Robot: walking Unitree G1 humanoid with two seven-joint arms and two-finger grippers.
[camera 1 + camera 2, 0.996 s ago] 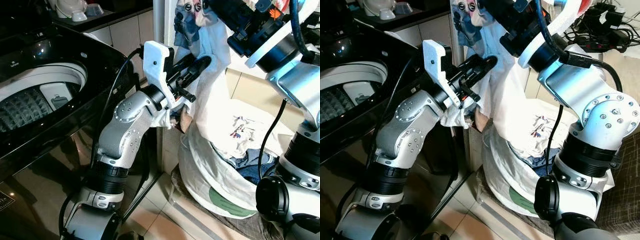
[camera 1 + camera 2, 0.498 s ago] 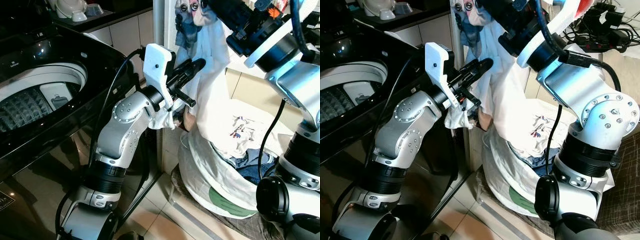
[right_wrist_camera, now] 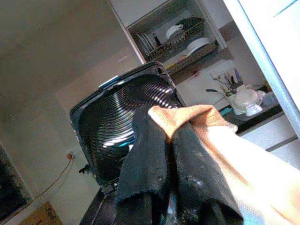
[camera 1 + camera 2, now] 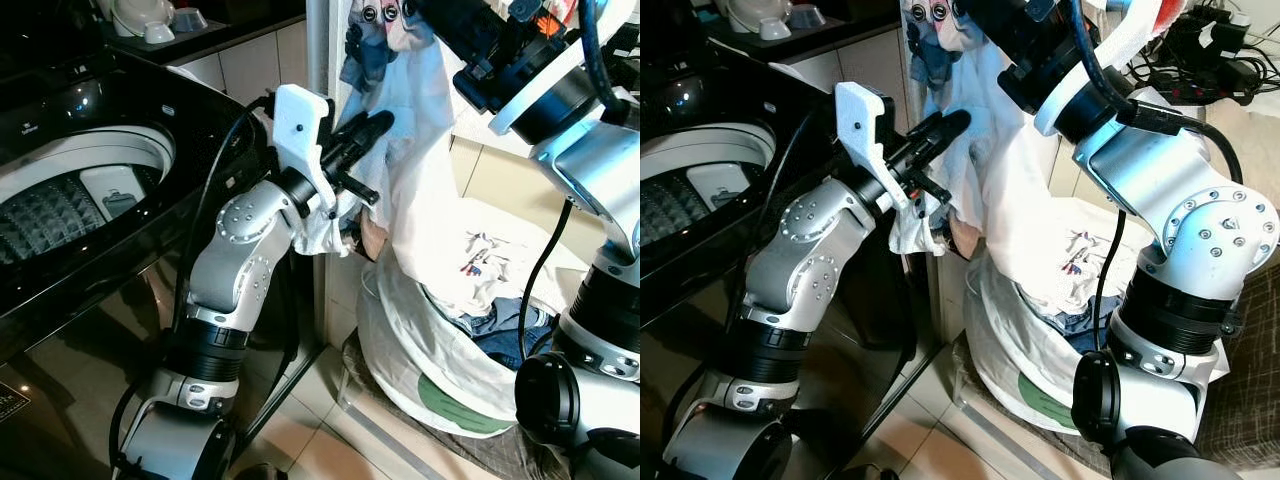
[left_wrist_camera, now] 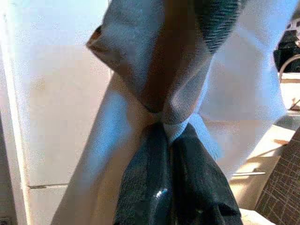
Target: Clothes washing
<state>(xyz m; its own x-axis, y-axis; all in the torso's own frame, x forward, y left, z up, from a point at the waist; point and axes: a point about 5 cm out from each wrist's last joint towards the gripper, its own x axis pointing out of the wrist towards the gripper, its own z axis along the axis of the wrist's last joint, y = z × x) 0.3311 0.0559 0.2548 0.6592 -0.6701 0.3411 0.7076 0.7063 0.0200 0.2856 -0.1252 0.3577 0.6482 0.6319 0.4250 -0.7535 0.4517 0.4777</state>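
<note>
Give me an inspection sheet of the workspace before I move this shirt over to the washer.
Surface: tiled floor between washer and basket.
Job's things: white garment held up above the laundry basket; more clothes inside it; washing machine on the robot's left, lid up, drum visible.
Clutter: dishes on the counter behind the washer.
Grippers: left tool shut on the garment's side; right tool shut on a fold of it, raised high.
Cables: black cable looping along the left arm; another down the right arm.
Surroundings: white door frame; cabinet fronts.
</note>
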